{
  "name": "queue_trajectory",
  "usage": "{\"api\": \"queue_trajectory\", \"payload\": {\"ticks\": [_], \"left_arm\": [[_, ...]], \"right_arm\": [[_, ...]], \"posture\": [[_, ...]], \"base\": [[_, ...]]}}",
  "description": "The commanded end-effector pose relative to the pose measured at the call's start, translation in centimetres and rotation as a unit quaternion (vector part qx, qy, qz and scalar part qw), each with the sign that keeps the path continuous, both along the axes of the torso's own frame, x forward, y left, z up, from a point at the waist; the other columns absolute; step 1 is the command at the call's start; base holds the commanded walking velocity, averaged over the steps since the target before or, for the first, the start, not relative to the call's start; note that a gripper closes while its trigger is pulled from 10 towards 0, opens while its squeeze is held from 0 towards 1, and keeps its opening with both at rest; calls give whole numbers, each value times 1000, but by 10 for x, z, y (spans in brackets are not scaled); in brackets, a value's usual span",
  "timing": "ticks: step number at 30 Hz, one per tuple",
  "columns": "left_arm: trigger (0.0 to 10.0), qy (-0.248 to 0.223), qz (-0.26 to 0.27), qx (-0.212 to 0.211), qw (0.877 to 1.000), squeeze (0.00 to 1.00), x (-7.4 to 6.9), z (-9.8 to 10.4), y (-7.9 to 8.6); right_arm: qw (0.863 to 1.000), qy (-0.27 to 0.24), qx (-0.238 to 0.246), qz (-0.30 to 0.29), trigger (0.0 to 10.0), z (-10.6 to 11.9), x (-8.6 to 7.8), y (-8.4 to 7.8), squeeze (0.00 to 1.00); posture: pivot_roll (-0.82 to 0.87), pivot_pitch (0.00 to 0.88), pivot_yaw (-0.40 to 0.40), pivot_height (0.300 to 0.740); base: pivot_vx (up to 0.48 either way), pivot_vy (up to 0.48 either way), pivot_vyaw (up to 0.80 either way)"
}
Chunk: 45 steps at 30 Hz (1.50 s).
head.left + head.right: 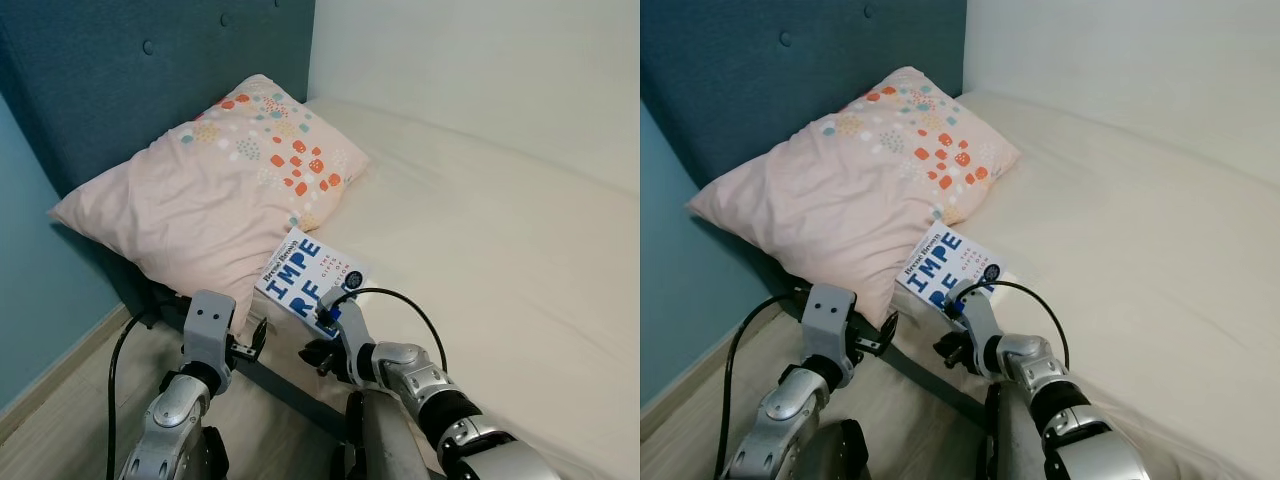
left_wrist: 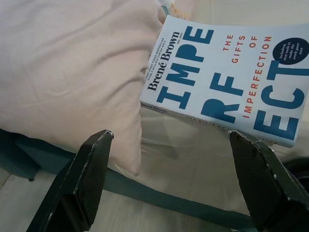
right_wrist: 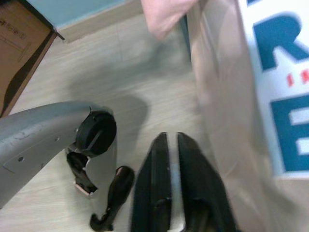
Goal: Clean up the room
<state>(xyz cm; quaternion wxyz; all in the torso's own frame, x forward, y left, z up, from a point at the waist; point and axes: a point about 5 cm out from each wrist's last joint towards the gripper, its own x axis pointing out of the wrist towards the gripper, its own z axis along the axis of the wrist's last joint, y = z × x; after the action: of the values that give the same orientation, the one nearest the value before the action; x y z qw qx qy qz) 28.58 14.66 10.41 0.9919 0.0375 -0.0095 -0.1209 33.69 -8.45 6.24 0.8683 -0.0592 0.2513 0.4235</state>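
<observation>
A white paperback book [image 1: 310, 278] with big blue letters lies on the cream mattress [image 1: 480, 230] at its near edge, touching the corner of a pink spotted pillow [image 1: 220, 200]. My left gripper [image 1: 252, 342] hovers low by the bed's edge, just left of the book. In the left wrist view it [image 2: 171, 137] is open, its fingers [image 2: 91, 164] spread wide, and the book [image 2: 231, 72] lies ahead of them. My right gripper [image 1: 312, 355] hangs just below the book's near edge, beside the mattress. It [image 3: 171, 137] is shut with nothing held.
A teal padded headboard [image 1: 120, 80] stands behind the pillow, and a teal bed frame rail [image 1: 280, 385] runs under the mattress. Wooden floor [image 1: 80, 400] lies to the left of the bed. A brown cardboard box [image 3: 19, 38] sits on the floor.
</observation>
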Motion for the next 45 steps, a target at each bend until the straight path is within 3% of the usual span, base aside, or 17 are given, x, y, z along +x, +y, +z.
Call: {"api": "queue_trajectory", "payload": {"ticks": [1, 5, 6, 11, 13, 19, 22, 26, 31, 35, 39, 45], "left_arm": [[10000, 2, 3, 6, 1000, 0, -4, -1, 3], [10000, 2, 4, 6, 1000, 0, -4, -2, 3], [10000, 2, 5, 6, 1000, 0, -5, -2, 3], [10000, -2, -2, -4, 1000, 0, -6, 0, 2], [10000, -15, -43, -27, 999, 0, -10, 5, -7], [10000, -27, -102, -45, 993, 0, -16, 10, -20], [10000, -29, -182, -50, 982, 0, -26, 13, -37], [10000, -27, -211, -53, 976, 0, -30, 14, -43], [10000, -18, -244, -55, 968, 0, -35, 13, -48], [10000, -18, -243, -50, 969, 0, -35, 13, -46], [10000, -17, -246, -50, 968, 0, -36, 13, -45], [10000, -15, -261, -50, 964, 0, -39, 15, -46]], "right_arm": [[1000, 15, 0, -13, 0, -3, 0, 0, 0], [1000, 14, -5, -15, 0, -2, 0, 0, 0], [1000, 9, -18, -20, 10000, -2, 2, -2, 0], [997, -23, -50, -54, 10000, 3, 10, -9, 0], [995, -37, -54, -79, 10000, 6, 15, -16, 0], [992, -47, -59, -102, 10000, 8, 18, -24, 0], [986, -67, -63, -139, 10000, 13, 23, -33, 0], [985, -66, -57, -151, 10000, 15, 24, -35, 0], [990, -58, -53, -118, 10000, 14, 22, -28, 0], [989, -60, -54, -125, 10000, 14, 22, -29, 0], [995, -25, -29, -87, 10000, 9, 17, -22, 0], [997, -9, -40, -59, 10000, 1, 10, -17, 0]], "posture": [[55, 246, -100, 552], [55, 246, -100, 552], [55, 246, -100, 552], [54, 244, -104, 552], [52, 243, -102, 552], [52, 242, -97, 552], [51, 240, -94, 552], [52, 239, -93, 552], [54, 239, -95, 552], [55, 238, -96, 552], [56, 240, -97, 552], [62, 250, -103, 552]], "base": [[0, 0, 0], [0, 0, 0], [0, 0, 0], [0, 0, 0], [0, 0, 0], [0, 0, 0], [0, 0, 0], [0, 0, 0], [0, 0, 0], [0, 0, 0], [0, 0, 0], [0, 0, 0]]}}
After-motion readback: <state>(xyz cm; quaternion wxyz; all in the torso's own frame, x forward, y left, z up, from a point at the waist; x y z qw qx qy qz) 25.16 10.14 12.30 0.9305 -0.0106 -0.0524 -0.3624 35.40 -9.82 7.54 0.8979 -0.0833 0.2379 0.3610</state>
